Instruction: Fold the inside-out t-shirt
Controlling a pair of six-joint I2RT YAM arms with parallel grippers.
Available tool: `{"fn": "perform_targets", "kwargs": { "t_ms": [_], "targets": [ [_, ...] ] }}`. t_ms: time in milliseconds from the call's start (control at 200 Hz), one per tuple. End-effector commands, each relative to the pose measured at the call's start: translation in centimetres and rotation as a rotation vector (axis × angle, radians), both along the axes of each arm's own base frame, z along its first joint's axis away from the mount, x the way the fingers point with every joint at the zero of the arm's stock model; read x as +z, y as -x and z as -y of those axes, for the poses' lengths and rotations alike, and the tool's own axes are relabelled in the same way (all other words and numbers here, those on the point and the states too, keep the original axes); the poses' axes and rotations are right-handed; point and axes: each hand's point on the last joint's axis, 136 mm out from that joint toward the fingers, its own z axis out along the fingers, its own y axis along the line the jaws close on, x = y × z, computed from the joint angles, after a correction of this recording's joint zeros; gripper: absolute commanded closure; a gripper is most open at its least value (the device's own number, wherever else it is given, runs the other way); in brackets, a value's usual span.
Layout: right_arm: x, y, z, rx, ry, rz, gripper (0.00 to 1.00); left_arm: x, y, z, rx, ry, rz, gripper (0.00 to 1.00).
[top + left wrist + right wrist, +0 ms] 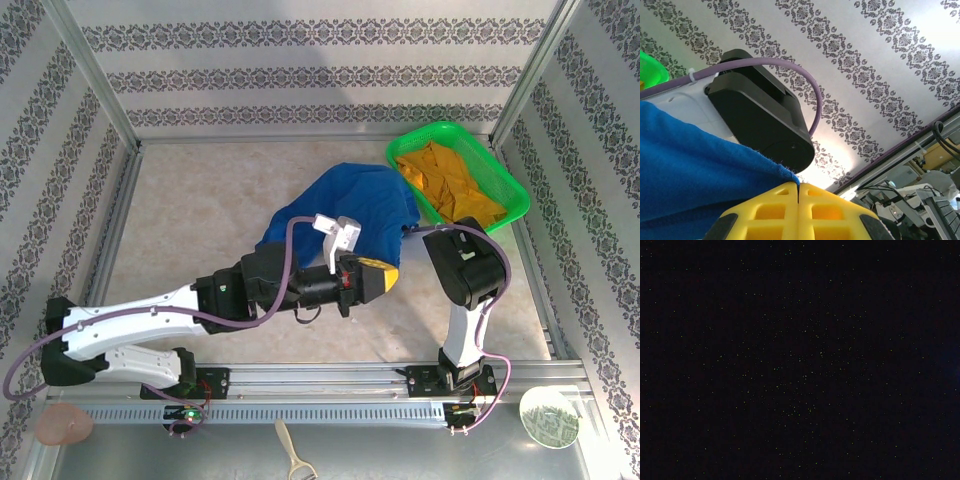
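Note:
The royal-blue inside-out t-shirt [350, 205] hangs from my left gripper above the middle of the table. My left gripper [392, 274], with yellow fingers, reaches in from the left at the shirt's near right edge. In the left wrist view its jaws [799, 186] are pressed together, and an edge of the blue t-shirt [700, 165] runs into the seam at their tips. The right arm [465, 265] bends leftward from its base, and its end disappears under the shirt's right side. The right wrist view is black.
A green basket [512, 190] at the back right holds an orange-yellow garment [445, 180]. Patterned walls and metal posts enclose the table. On the near ledge lie a green-white plate [548, 417], a pink object [65, 423] and a small brush [292, 460].

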Motion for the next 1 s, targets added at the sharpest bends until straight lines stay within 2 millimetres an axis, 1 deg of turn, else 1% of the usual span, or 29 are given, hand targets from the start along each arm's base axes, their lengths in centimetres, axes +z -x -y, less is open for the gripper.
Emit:
{"fn": "perform_targets", "kwargs": {
  "t_ms": [0, 90, 120, 185, 255, 285, 330, 385, 415, 525, 555, 620, 669, 724, 789, 829, 834, 854, 884, 899, 919, 954, 959, 994],
  "targets": [
    [-3.5, -1.6, 0.3, -0.071, 0.081, -0.089, 0.34, 5.6, 1.2, 0.6, -0.098, 0.176, 0.003, 1.00],
    [-5.7, -2.1, 0.4, -0.110, 0.096, -0.130, 0.30, 7.3, 2.5, 2.0, -0.180, 0.237, -0.035, 1.00],
    [-6.1, -2.2, 0.5, -0.122, 0.103, -0.138, 0.29, 8.1, 3.2, 2.4, -0.213, 0.261, -0.042, 1.00],
    [-6.9, -2.4, 0.6, -0.130, 0.120, -0.153, 0.27, 9.1, 4.6, 3.6, -0.279, 0.280, -0.050, 1.00],
    [-7.6, -2.3, 0.6, -0.128, 0.142, -0.173, 0.24, 9.8, 5.8, 4.5, -0.334, 0.295, -0.058, 1.00],
    [-8.0, -2.2, 0.8, -0.132, 0.151, -0.182, 0.23, 10.1, 6.0, 4.6, -0.344, 0.304, -0.061, 1.00],
    [-8.7, -2.0, 1.3, -0.145, 0.160, -0.200, 0.21, 10.0, 6.1, 4.8, -0.349, 0.304, -0.063, 1.00],
    [-9.6, -1.8, 2.1, -0.156, 0.162, -0.216, 0.20, 9.8, 6.0, 4.5, -0.335, 0.294, -0.046, 1.00],
    [-10.2, -1.6, 2.9, -0.170, 0.159, -0.229, 0.20, 9.7, 5.9, 4.2, -0.324, 0.285, -0.036, 1.00],
    [-12.0, -0.9, 6.1, -0.239, 0.105, -0.263, 0.18, 11.0, 5.9, 2.2, -0.286, 0.290, 0.019, 1.00],
    [-12.2, -1.1, 6.3, -0.235, 0.088, -0.264, 0.19, 11.3, 5.9, 1.9, -0.280, 0.289, 0.028, 1.00],
    [-11.8, -1.5, 5.6, -0.199, 0.078, -0.240, 0.20, 11.5, 5.8, 1.5, -0.263, 0.286, 0.046, 1.00],
    [-10.9, -1.8, 4.7, -0.163, 0.082, -0.216, 0.22, 10.9, 5.4, 1.5, -0.242, 0.264, 0.054, 1.00],
    [-10.4, -1.8, 3.9, -0.136, 0.085, -0.201, 0.23, 9.9, 4.7, 1.3, -0.201, 0.218, 0.078, 1.00],
    [-10.1, -1.4, 3.5, -0.127, 0.091, -0.195, 0.23, 7.3, 2.9, 0.4, -0.095, 0.110, 0.102, 0.99],
    [-10.1, -1.1, 3.3, -0.122, 0.092, -0.194, 0.24, 5.8, 1.5, -0.7, -0.018, 0.058, 0.127, 0.89],
    [-10.1, -1.0, 3.3, -0.121, 0.092, -0.194, 0.23, 5.7, 1.3, -0.9, -0.006, 0.054, 0.130, 0.87],
    [-10.2, -0.8, 3.3, -0.122, 0.093, -0.196, 0.23, 4.5, 0.5, -1.6, 0.039, 0.020, 0.131, 0.78],
    [-10.3, -0.5, 3.2, -0.121, 0.090, -0.198, 0.24, 2.7, -0.8, -2.7, 0.102, -0.027, 0.129, 0.70],
    [-10.4, -0.3, 3.2, -0.121, 0.092, -0.199, 0.24, 2.4, -1.4, -3.4, 0.134, -0.035, 0.129, 0.66],
    [-10.4, -0.1, 3.1, -0.118, 0.091, -0.199, 0.24, 1.3, -2.2, -4.2, 0.169, -0.057, 0.128, 0.60],
    [-10.5, 0.2, 3.0, -0.116, 0.090, -0.201, 0.24, -0.3, -3.7, -5.9, 0.236, -0.088, 0.120, 0.51],
    [-10.6, 0.2, 3.0, -0.115, 0.090, -0.201, 0.24, -0.9, -4.0, -6.0, 0.244, -0.102, 0.116, 0.50],
    [-10.8, 0.6, 2.9, -0.115, 0.089, -0.207, 0.24, -2.9, -5.5, -7.7, 0.305, -0.137, 0.094, 0.46]
  ]
}}
